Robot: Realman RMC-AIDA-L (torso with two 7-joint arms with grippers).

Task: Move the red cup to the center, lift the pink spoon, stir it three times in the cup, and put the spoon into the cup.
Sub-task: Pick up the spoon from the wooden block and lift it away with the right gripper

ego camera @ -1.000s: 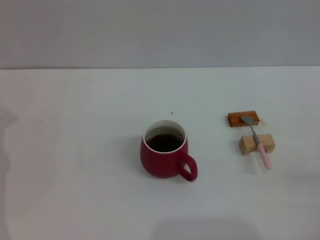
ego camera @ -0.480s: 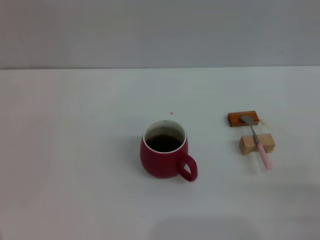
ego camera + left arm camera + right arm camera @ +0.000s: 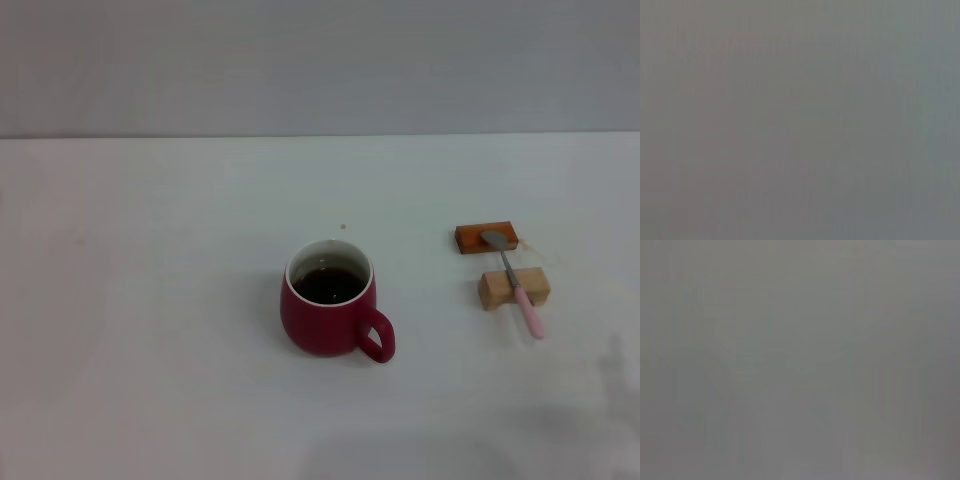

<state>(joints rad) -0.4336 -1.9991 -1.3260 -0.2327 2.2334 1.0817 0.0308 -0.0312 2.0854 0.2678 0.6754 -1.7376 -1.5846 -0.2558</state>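
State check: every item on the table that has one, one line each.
red cup: upright, dark liquid inside, handle toward the robot's right, nothing gripping it.
pink spoon: lying across both blocks, not in the cup.
tan block: flat, under the spoon's neck.
orange-brown block: flat, under the spoon's bowl.

On the desk (image 3: pixel 150 300) I count one red cup (image 3: pixel 327 315), one pink spoon (image 3: pixel 516 282), and two small blocks: one orange-brown flat block (image 3: pixel 470 239) and one tan wooden block (image 3: pixel 496 290). Four things altogether.
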